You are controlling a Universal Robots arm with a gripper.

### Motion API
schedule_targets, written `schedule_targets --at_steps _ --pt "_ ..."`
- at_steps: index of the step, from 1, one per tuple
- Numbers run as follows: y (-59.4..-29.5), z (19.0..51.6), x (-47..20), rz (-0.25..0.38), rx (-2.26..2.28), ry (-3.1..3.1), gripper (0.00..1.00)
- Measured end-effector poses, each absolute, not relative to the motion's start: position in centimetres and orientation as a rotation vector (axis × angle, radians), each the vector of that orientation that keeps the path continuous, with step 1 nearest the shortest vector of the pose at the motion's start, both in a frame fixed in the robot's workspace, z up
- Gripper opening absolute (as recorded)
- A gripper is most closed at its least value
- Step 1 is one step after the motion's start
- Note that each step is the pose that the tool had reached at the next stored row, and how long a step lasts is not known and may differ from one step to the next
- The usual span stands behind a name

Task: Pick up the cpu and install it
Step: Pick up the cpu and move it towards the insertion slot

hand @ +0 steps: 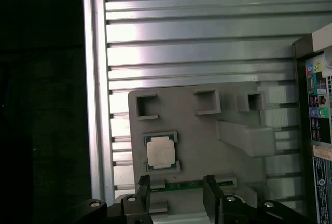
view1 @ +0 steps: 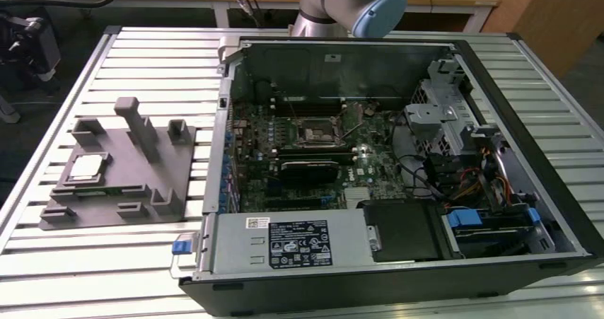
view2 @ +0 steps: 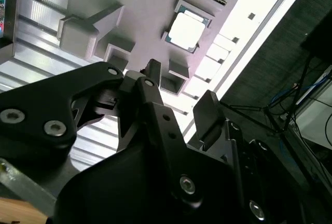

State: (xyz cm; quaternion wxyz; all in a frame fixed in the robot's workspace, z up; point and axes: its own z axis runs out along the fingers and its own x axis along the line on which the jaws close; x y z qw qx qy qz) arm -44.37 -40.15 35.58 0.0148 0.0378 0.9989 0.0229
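Jaws spread and empty, the gripper (hand: 176, 182) hangs above the grey tray (hand: 187, 125) where the cpu (hand: 160, 153) lies seated, and any off-centre descent could snag the tray and tilt the cpu.

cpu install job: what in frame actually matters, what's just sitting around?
Job: small flat square silvery cpu in the grey moulded plastic tray; black square socket frame on the green motherboard; open black pincer above the tray, empty.
Lying about: silver metal power supply box; blue plastic drive tab; coloured cable bundle.
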Motion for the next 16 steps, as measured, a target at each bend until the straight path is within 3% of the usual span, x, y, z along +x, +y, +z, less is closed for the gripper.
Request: schedule_targets --at_steps 16 --pt "-40.15 34.89 -44.37 0.071 0.118 3.109 0.53"
